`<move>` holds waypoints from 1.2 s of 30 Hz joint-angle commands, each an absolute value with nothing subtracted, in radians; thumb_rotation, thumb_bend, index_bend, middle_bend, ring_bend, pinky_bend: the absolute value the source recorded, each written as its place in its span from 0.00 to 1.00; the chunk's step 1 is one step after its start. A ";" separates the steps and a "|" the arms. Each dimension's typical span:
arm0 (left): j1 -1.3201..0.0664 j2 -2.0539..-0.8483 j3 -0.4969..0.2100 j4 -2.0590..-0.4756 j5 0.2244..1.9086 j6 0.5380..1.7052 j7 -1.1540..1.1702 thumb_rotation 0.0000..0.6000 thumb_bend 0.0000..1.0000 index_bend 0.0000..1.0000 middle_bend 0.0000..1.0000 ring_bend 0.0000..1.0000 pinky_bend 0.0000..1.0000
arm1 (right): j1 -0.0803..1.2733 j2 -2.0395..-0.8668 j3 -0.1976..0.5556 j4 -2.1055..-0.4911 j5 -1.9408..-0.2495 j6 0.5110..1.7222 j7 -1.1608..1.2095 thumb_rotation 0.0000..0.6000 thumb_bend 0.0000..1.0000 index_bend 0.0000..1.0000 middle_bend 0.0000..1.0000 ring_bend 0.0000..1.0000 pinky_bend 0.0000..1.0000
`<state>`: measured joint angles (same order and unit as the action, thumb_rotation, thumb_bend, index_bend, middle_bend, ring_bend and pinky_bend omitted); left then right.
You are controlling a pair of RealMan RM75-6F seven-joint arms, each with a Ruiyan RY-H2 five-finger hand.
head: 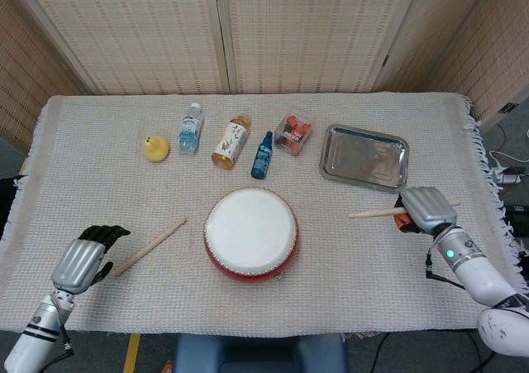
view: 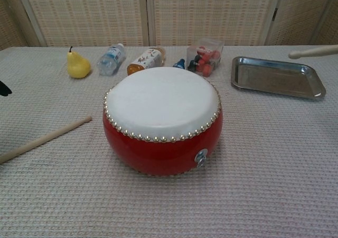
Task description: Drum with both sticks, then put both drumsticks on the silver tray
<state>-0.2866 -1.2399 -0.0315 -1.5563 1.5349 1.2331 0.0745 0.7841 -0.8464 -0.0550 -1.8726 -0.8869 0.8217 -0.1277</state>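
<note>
A red drum [head: 251, 233] [view: 162, 117] with a white head stands at the table's front middle. My right hand [head: 424, 208] grips one wooden drumstick [head: 378, 212] [view: 313, 51], held level and pointing left, raised just in front of the silver tray [head: 364, 157] [view: 277, 78]. The other drumstick [head: 150, 246] [view: 43, 139] lies on the cloth left of the drum. My left hand [head: 83, 257] hovers close to that stick's near end, fingers apart and holding nothing; only a dark fingertip [view: 4, 88] of it shows in the chest view.
Along the back stand a yellow pear [head: 156, 148], a water bottle [head: 190, 127], a tea bottle [head: 231, 141], a small blue bottle [head: 262, 155] and a clear box of red items [head: 294, 133]. Fringed cloth edge runs down the right side [head: 488, 191].
</note>
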 commanded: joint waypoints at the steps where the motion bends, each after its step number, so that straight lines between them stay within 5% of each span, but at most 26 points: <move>1: -0.312 -1.296 -0.031 -1.531 1.481 1.170 0.113 1.00 0.29 0.30 0.24 0.22 0.22 | 0.765 -0.840 -0.047 -1.870 -0.905 0.822 -0.112 1.00 0.82 1.00 1.00 1.00 1.00; 21: -0.338 -1.397 -0.037 -1.503 1.230 1.043 0.273 1.00 0.29 0.23 0.15 0.14 0.15 | 0.658 -0.821 0.016 -1.859 -1.043 0.806 0.019 1.00 0.82 1.00 1.00 1.00 1.00; 36: -0.340 -1.409 -0.033 -1.444 1.213 1.041 0.230 1.00 0.35 0.50 0.19 0.15 0.15 | 0.619 -0.819 0.055 -1.847 -1.099 0.784 0.090 1.00 0.82 1.00 1.00 1.00 1.00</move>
